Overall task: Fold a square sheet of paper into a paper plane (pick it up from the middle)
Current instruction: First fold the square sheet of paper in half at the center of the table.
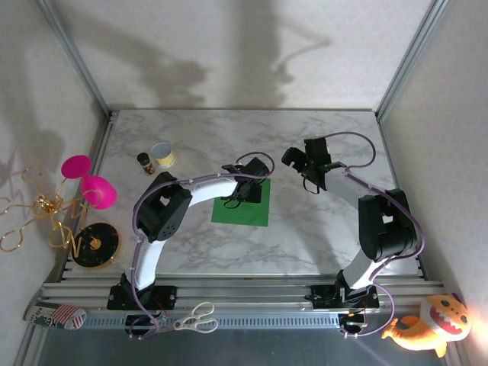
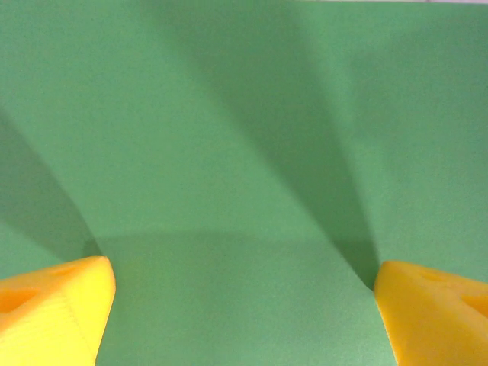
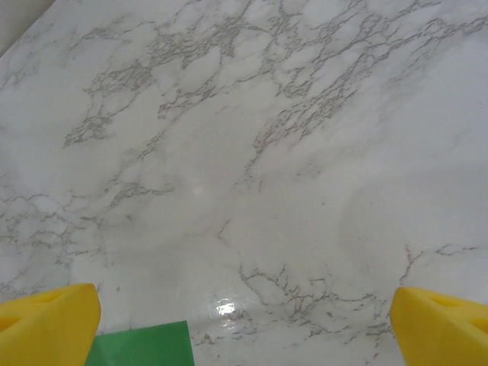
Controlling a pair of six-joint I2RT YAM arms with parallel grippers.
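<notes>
The square sheet of paper (image 1: pixel 242 210) lies flat on the marble table, bright green. My left gripper (image 1: pixel 242 192) hangs low over its far half, open; in the left wrist view the green paper (image 2: pixel 244 152) stretches between the yellow fingertips (image 2: pixel 53 305), with nothing held between them. My right gripper (image 1: pixel 305 164) hovers open to the right of the paper, above bare marble. A corner of the paper (image 3: pixel 141 345) shows at the bottom left of the right wrist view, near the left yellow fingertip (image 3: pixel 46 324). No paper plane shape is seen; the sheet is unfolded.
A small tin can (image 1: pixel 162 155) and a dark little bottle (image 1: pixel 145 162) stand at the table's back left. Scissors (image 1: pixel 194 319) lie on the front rail. Pink and gold ornaments (image 1: pixel 80 191) sit off the left edge, a toy fish (image 1: pixel 427 324) at the front right.
</notes>
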